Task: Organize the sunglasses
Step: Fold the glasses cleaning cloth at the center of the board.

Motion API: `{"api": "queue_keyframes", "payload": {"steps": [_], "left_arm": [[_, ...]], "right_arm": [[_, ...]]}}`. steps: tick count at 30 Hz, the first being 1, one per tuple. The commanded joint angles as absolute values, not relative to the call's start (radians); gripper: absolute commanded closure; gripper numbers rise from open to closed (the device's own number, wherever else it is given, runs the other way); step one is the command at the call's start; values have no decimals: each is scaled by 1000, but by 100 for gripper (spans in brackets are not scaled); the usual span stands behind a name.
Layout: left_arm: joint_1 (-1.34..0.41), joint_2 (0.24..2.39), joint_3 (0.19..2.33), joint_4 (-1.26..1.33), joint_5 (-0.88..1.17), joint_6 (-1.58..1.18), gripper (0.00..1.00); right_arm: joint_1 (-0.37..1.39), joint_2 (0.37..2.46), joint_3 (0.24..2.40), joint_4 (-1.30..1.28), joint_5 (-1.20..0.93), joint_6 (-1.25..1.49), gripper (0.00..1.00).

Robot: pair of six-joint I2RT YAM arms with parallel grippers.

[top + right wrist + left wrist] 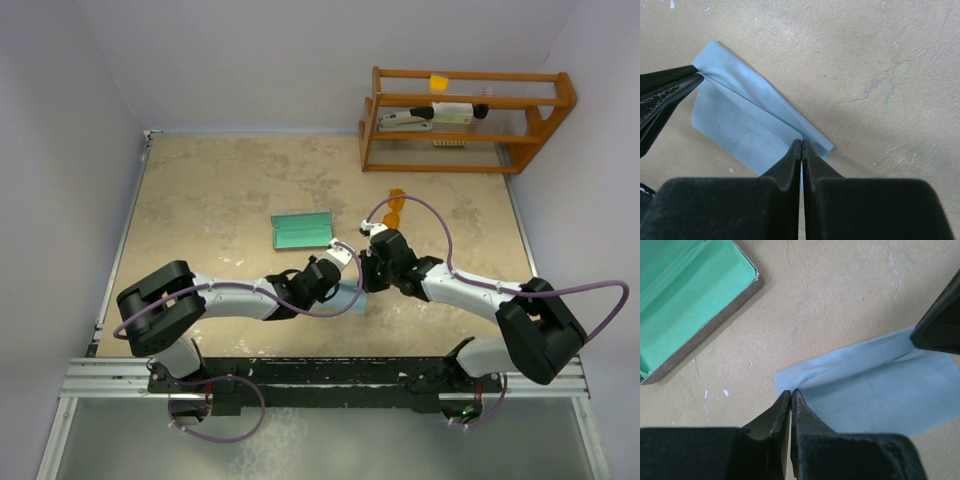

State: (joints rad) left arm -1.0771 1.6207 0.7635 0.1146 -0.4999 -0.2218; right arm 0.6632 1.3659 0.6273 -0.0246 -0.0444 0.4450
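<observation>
Clamps the cloth (pixel 740 120) with left gripper (pixel 791 392) and right gripper (pixel 801 142), fingers pressed together on it, leaves the sunglasses (pixel 394 210) lying just beyond, slightly to the right; may drop or crumple the cloth by uneven pull.

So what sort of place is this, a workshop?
Probably a robot test lab, not a home: a left arm and right arm bolted to a metal rail, plain walls boxing in the tan table, and a few props such as an open green-lined case and a wooden rack.

Table (pixel 220 190): open case (pixel 302 230), sunglasses (pixel 394 208), blue cloth (pixel 880 390), wooden rack (pixel 465 120).
</observation>
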Motion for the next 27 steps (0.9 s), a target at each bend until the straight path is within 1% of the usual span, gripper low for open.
{"api": "queue_keyframes", "payload": {"steps": [1,27], "left_arm": [[-1088,1583,746,149,-506,-241,100],[-1146,1549,704,139,-533,-285,100]], "right_arm": [[672,1345,611,7,-43,443,100],[696,1278,559,6,-49,466,100]]}}
